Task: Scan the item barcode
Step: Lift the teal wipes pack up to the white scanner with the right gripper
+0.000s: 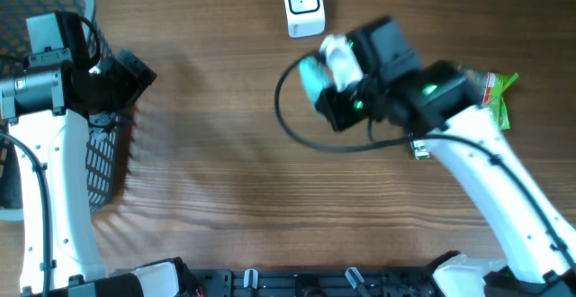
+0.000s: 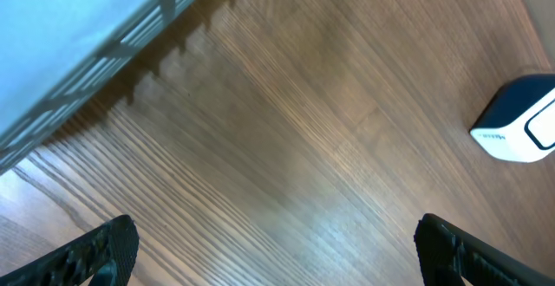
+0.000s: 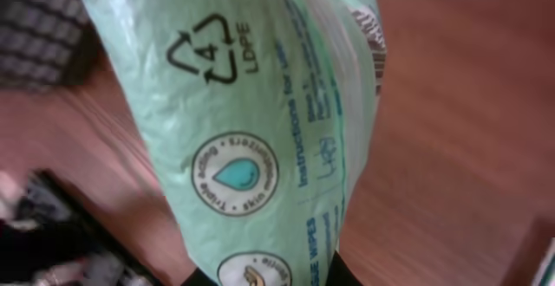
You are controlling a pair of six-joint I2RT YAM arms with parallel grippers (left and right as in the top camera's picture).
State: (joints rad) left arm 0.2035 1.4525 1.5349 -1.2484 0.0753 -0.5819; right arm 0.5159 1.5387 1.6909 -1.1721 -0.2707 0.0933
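Overhead: the right pincer (image 1: 326, 85), largely hidden under its arm angling in from lower right, clamps a green wipes pack (image 1: 309, 76) near the scanner (image 1: 303, 5). Left wrist: the left pincer (image 2: 276, 250) gapes wide, empty, over the surface (image 2: 286, 130). Right wrist: the pack fills the frame, its barcode (image 3: 378, 56) half hidden.

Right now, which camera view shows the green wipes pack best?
The right wrist view: the wipes pack fills the frame, print readable. Overhead shows it only as a small teal patch at the right end effector. The left wrist view shows none of it.
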